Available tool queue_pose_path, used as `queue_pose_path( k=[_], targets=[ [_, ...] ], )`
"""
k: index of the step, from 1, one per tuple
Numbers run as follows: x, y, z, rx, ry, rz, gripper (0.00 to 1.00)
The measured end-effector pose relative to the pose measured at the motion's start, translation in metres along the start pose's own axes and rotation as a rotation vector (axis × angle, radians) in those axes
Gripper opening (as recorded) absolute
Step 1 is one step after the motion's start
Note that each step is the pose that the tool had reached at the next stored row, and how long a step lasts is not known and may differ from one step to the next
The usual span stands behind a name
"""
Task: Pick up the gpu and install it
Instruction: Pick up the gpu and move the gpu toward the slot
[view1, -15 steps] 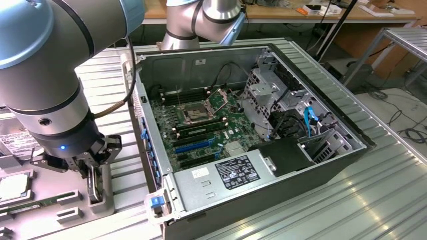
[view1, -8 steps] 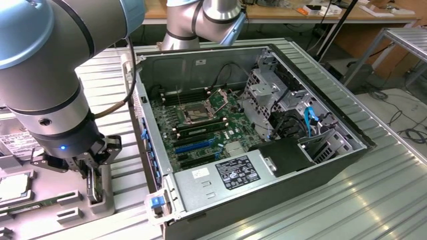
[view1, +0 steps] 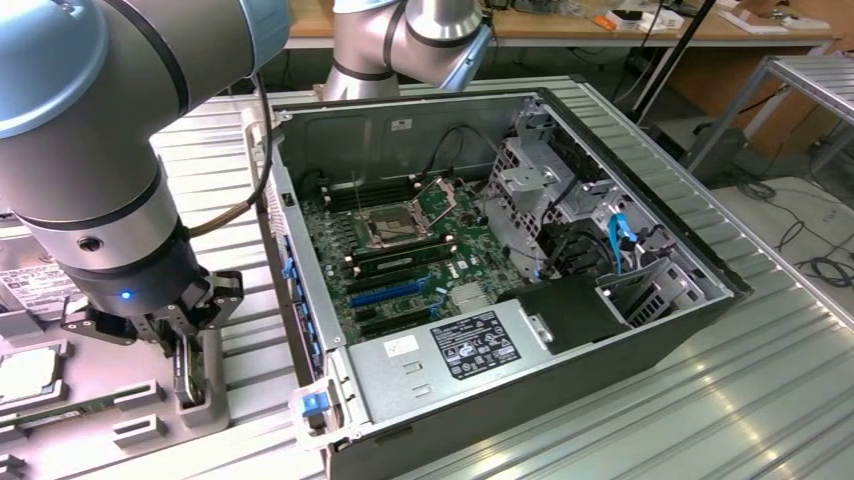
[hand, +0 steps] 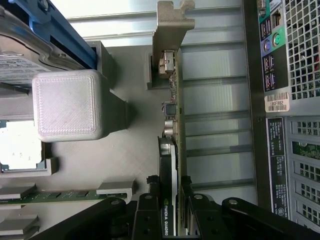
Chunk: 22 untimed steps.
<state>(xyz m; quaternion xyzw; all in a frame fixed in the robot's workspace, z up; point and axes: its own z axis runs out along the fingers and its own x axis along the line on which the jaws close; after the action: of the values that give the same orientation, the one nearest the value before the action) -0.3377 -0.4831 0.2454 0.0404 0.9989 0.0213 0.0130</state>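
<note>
i have the claw (view1: 184, 362) down over the grey parts tray (view1: 134, 412), off to the exterior view's left of the open computer case (view1: 534, 300). in the wrist view the claw (hand: 170, 200) straddles the gpu (hand: 178, 107), which stands on its long edge in a slot of the tray (hand: 135, 150). one of the fingers (hand: 151, 200) presses the black cooler face, where i can read a white nvidia label, and the other sits against the green board face. i see no gap on either side, so i read it as clamped on the card. the card stands upright in its slot, and i cannot tell whether it has left the tray at all. the card runs straight out ahead of the claw and ends in its silver bracket (hand: 172, 22), with the small connectors lined up along the edge between bracket and cooler. on the cooler side of the claw a grey printed block (hand: 67, 105) stands on the tray, near the card but not touching it. beyond that block lies a silver labelled drive (hand: 22, 65) in a blue carrier, and close by the claw a memory stick (hand: 50, 196) stands on its long edge in its holders. on the board side, across the slatted metal table (hand: 215, 100), is the case's rear panel (hand: 290, 75) with its ports and vent grille. in the exterior view the case lies on its side with the motherboard (view1: 400, 240) exposed, well apart from the claw.
</note>
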Motion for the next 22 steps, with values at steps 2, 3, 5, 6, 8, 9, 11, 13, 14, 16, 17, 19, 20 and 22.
queue_pose_path(
  k=[2, 3, 5, 6, 8, 9, 11, 13, 14, 16, 17, 19, 20, 22],
  targets=[
    [0.0, 0.0, 0.0, -0.0001, 0.0, 0.0, 0.27],
    [0.0, 0.0, 0.0, 0.0, 0.0, 0.0, 0.27],
    [0.0, 0.0, 0.0, 0.0, 0.0, 0.0, 0.27],
    [0.0, 0.0, 0.0001, -0.0001, -0.0001, 0.0, 0.27],
    [0.0, 0.0, 0.0, 0.0, -0.0001, 0.0, 0.27],
    [0.0, 0.0, 0.0, 0.0, -0.0001, 0.0, 0.27],
    [0.0, 0.0, 0.0, 0.0, 0.0, 0.0, 0.27],
    [0.0, 0.0, 0.0, -0.0001, 0.0, 0.0, 0.27],
    [0.0, 0.0, 0.0, 0.0, 0.0, 0.0, 0.27],
    [0.0, 0.0, 0.0, -0.0001, -0.0001, 0.0, 0.27],
    [0.0, 0.0, 0.0, -0.0001, 0.0, 0.0, 0.27],
    [0.0, 0.0, 0.0, 0.0, 0.0, 0.0, 0.27],
    [0.0, 0.0, 0.0, 0.0, 0.0, 0.0, 0.27],
    [0.0, 0.0, 0.0, 0.0, 0.0, 0.0, 0.27]
  ],
)
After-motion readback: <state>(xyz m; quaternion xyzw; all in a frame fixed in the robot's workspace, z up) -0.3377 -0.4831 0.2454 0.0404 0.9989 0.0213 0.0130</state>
